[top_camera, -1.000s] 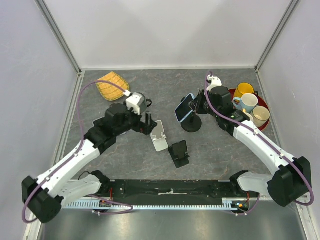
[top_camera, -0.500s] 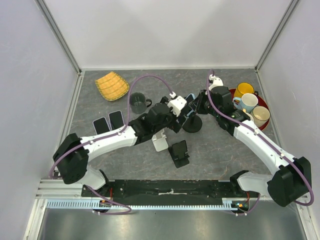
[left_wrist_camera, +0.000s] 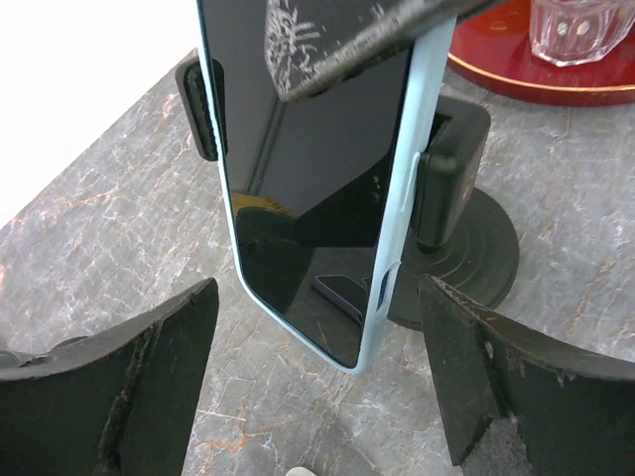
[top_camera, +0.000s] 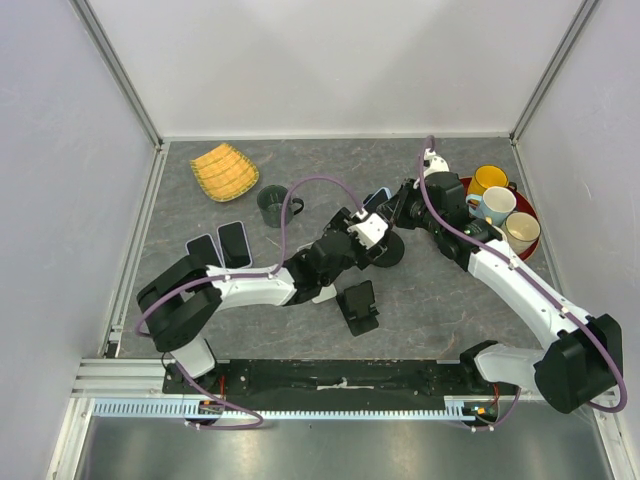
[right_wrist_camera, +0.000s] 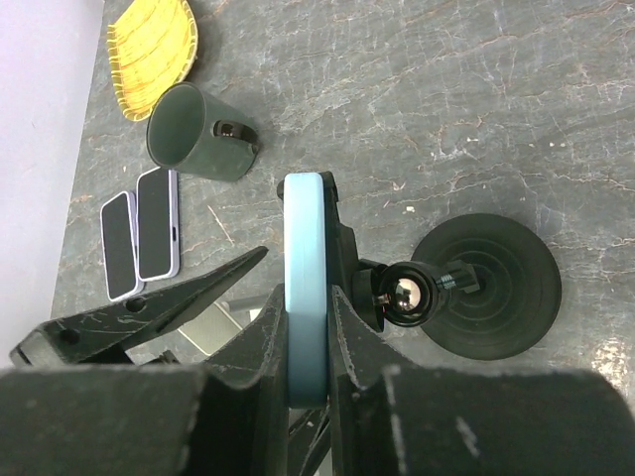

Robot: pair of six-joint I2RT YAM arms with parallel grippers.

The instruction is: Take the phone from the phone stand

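Observation:
The phone (left_wrist_camera: 308, 198), in a light blue case, stands clamped in the black phone stand (left_wrist_camera: 466, 258) with a round base (top_camera: 390, 250). My right gripper (right_wrist_camera: 306, 327) is shut on the phone's upper edge (right_wrist_camera: 303, 248); one of its fingers (left_wrist_camera: 347, 30) crosses the screen in the left wrist view. My left gripper (left_wrist_camera: 317, 297) is open, with one finger on each side of the phone's lower end, not touching it. In the top view the left gripper (top_camera: 375, 235) covers most of the phone (top_camera: 377, 197), and the right gripper (top_camera: 400, 205) is just behind it.
A yellow basket (top_camera: 224, 171), a dark green mug (top_camera: 272, 203) and two flat phones (top_camera: 220, 245) lie to the left. A black stand (top_camera: 358, 305) sits in front. A red tray (top_camera: 535, 240) with several cups is at the right.
My left arm has swung right from the white stand to the phone stand and now straddles the phone's lower end. The right gripper has stayed on the phone.

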